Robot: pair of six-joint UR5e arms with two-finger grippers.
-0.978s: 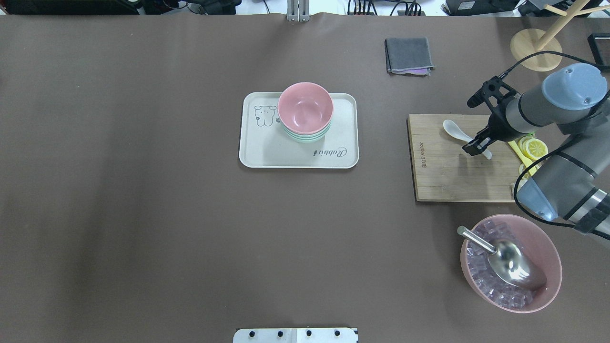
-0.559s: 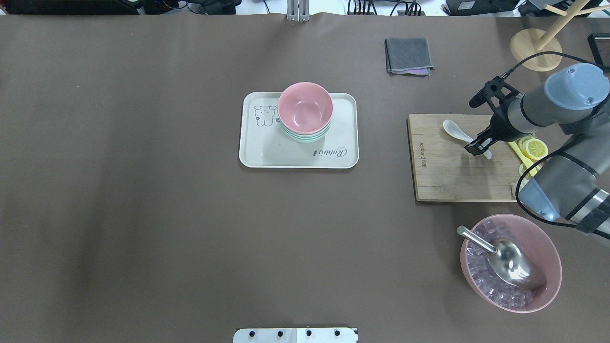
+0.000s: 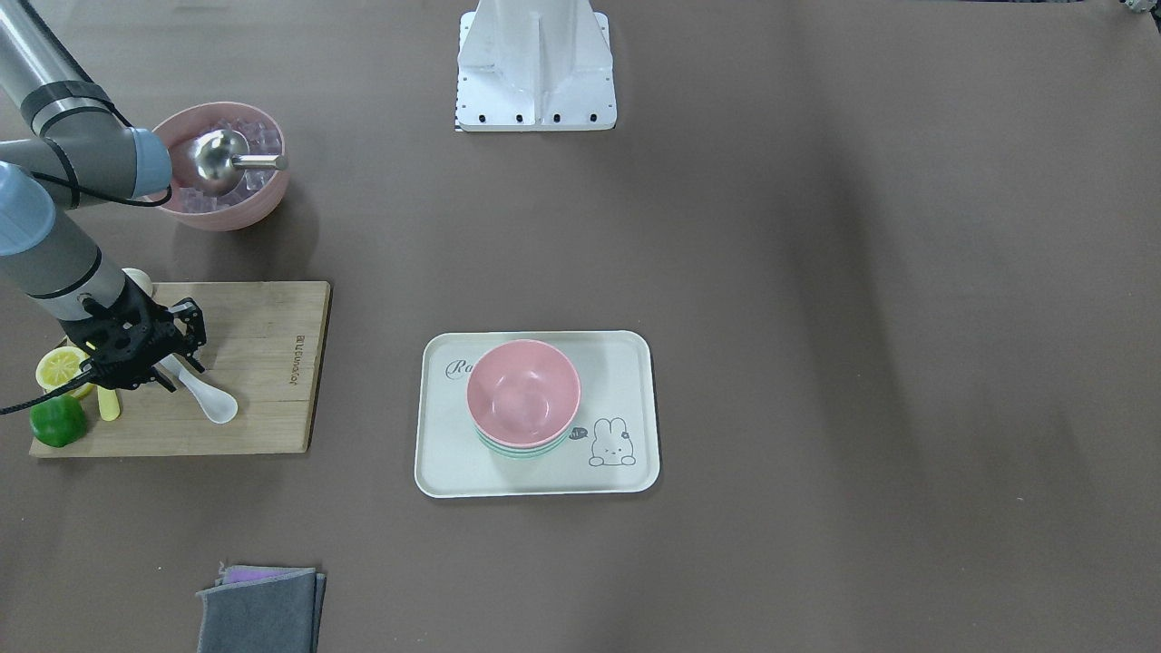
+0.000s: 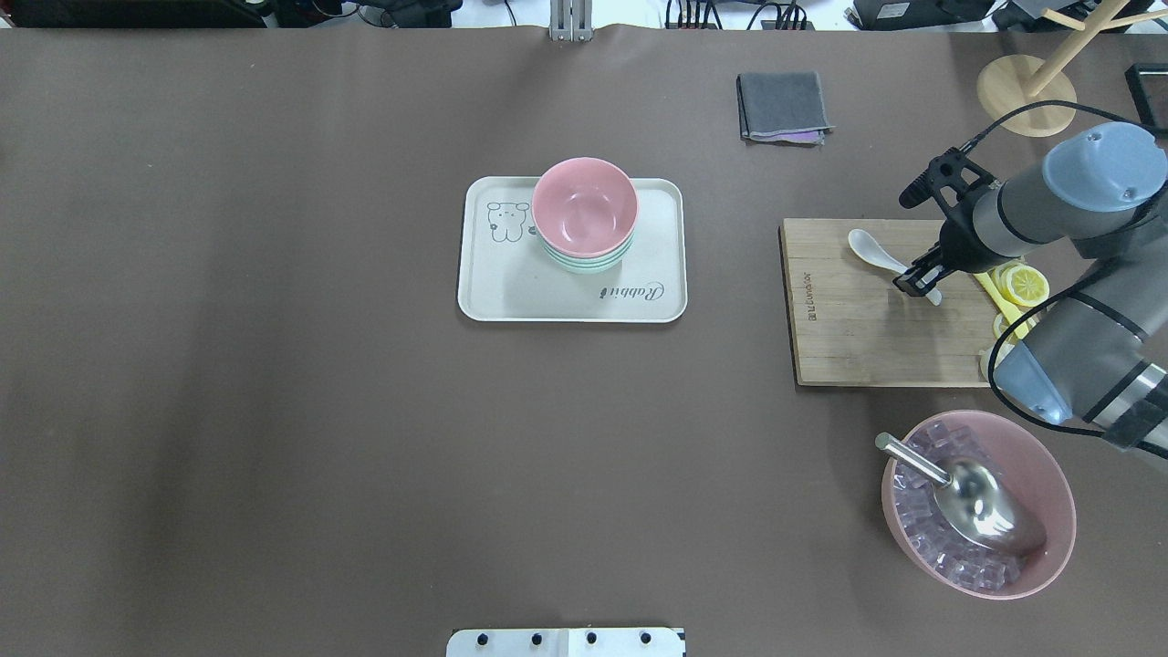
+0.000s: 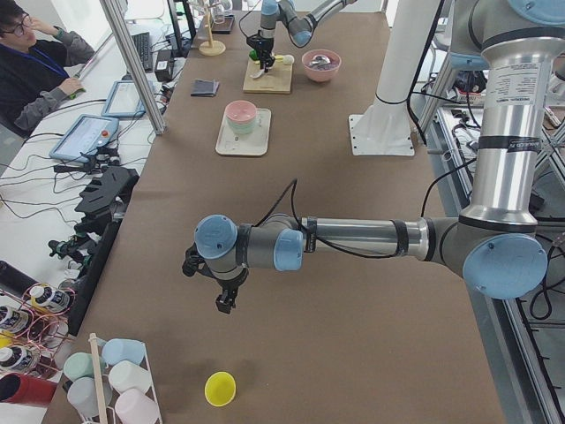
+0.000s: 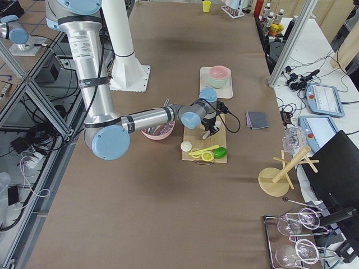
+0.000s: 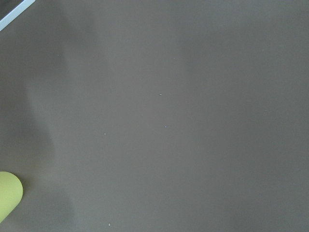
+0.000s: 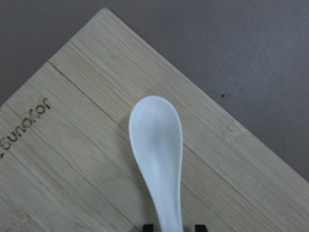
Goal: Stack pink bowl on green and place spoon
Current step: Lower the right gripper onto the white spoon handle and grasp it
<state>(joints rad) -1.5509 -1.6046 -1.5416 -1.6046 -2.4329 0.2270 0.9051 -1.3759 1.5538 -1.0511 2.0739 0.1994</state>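
Observation:
A pink bowl sits nested on a green bowl on a cream tray; the stack also shows in the front view. A white spoon lies on a wooden cutting board, bowl end pointing to the tray. My right gripper is down at the spoon's handle. In the right wrist view the spoon runs between two fingertips, with a small gap on one side, so the gripper is open around the handle. My left gripper hangs over bare table far off; I cannot tell its state.
Lemon slices and a green pepper sit at the board's outer end. A large pink bowl of ice with a metal scoop stands near it. A grey cloth and a wooden rack are beyond. A yellow cup is by the left gripper.
My right gripper has moved a little outward along the spoon's handle, and its fingers look closer together. The spoon, bowls and tray have not moved.

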